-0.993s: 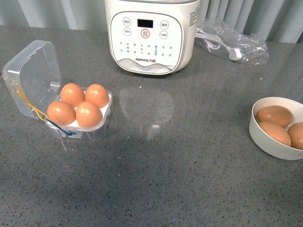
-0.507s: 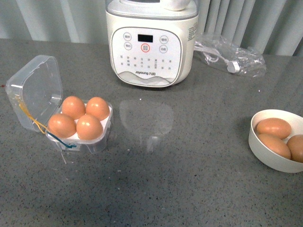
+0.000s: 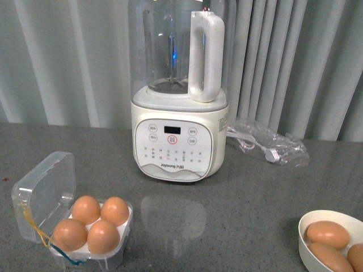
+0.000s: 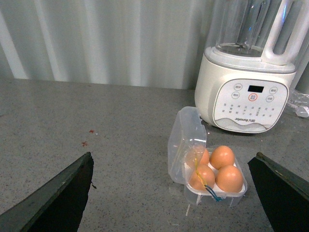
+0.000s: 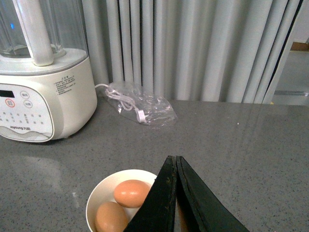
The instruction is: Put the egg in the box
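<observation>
My front view has tilted up since a second ago, now taking in the blender [image 3: 178,141]; nothing on the table has moved. The box [image 3: 42,195] sits near left, lid open, an egg [image 3: 103,237] in each of its four cells. The left gripper [image 4: 172,155] is spread wide and empty. The right gripper [image 5: 174,159] is pinched closed over the bowl [image 3: 303,248]. I judge the job finished.

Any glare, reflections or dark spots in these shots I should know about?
Front view: the blender mirrors faintly on the glossy counter, no harsh glare. Left wrist view: the left gripper's fingers are dark wedges. Right wrist view: the shut right gripper is black, hiding part of the bowl.
</observation>
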{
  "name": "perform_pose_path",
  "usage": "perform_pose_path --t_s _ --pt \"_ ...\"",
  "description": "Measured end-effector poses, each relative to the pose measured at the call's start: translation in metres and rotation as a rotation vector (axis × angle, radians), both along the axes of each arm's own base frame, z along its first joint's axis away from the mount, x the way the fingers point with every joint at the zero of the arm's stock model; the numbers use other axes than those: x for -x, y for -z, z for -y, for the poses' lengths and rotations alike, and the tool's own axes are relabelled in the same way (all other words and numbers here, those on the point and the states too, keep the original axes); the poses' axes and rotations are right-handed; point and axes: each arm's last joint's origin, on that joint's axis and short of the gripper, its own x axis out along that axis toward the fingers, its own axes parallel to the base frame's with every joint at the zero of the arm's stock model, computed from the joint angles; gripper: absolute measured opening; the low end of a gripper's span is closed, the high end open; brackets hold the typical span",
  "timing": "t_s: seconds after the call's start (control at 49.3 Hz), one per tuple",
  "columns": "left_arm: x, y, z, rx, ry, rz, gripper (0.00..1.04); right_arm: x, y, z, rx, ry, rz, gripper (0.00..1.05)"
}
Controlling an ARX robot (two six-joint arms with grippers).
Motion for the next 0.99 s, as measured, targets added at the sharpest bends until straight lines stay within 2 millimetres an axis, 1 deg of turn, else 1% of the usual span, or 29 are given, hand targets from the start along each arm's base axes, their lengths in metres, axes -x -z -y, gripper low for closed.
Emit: perform_pose_path --t_s 0.426,0.993 --pt "0.0 0.0 0.0 0.0 0.0 0.0 0.98 0.013 -0.002 0.0 0.0 -0.002 0.01 0.03" --pt "0.0 0.0 0.0 0.0 0.0 0.0 0.98 0.024 -0.002 0.0 0.0 -0.002 0.01 0.03"
